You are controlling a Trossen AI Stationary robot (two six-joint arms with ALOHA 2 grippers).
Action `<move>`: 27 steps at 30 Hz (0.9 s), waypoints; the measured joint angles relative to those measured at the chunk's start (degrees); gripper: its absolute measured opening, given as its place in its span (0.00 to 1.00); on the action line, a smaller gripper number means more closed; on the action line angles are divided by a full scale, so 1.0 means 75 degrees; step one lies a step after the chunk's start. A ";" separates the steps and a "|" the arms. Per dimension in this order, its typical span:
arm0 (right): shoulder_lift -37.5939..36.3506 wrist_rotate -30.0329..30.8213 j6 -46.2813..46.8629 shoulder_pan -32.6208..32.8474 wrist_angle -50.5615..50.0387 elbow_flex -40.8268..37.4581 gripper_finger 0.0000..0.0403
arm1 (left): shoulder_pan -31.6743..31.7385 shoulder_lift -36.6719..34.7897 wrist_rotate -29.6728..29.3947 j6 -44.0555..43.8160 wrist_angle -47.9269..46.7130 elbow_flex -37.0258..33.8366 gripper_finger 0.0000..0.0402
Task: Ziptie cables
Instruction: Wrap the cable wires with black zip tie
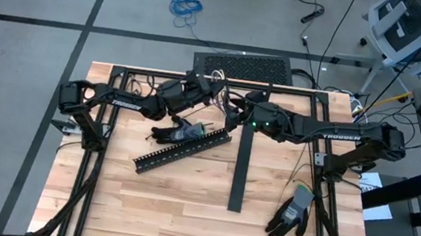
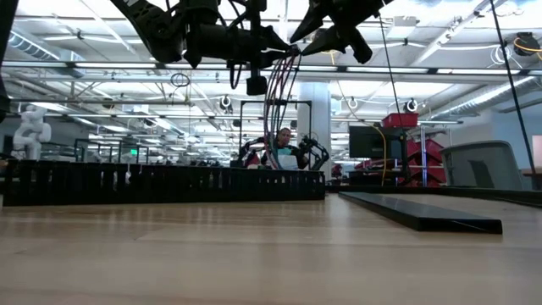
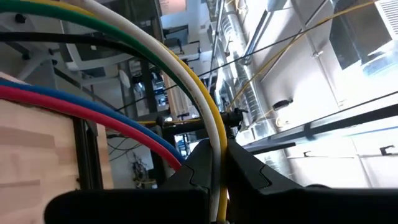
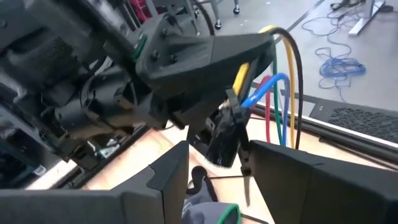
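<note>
The cables point(image 2: 279, 102) are a bundle of white, yellow, green, red and blue wires hanging in a loop high above the table. My left gripper point(image 1: 201, 84) is over the table's far middle and shut on them. In the right wrist view, a black zip tie point(image 4: 234, 115) wraps the bundle just beyond the left gripper's fingers, its tail point(image 4: 246, 180) hanging down. My right gripper point(image 4: 217, 180) is open and faces the left one from the right. Its fingers stand on either side of the tie and a dark piece point(image 4: 222, 144) below it, without clear touch. My left gripper pinches the cables point(image 3: 214, 146) between its two fingers, which lie across the wires. The bundle is lifted clear of the table. It arcs away from the fingers point(image 3: 249, 168) on one side, and in the low view its loop hangs below the gripper point(image 2: 271, 42).
A black slotted duct point(image 1: 182, 151) lies slantwise on the wooden table, with a dark glove point(image 1: 169, 133) at its far side. A flat black strip point(image 1: 240, 171) lies lengthwise at mid-table. A grey glove point(image 1: 291, 214) rests near the right edge. A black frame point(image 1: 119, 69) borders the table.
</note>
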 joint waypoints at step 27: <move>-0.0291 -0.1395 0.0529 -0.0059 0.0042 0.0006 0.40 | -0.0190 0.0002 -0.0112 -0.0629 0.0031 0.0000 0.07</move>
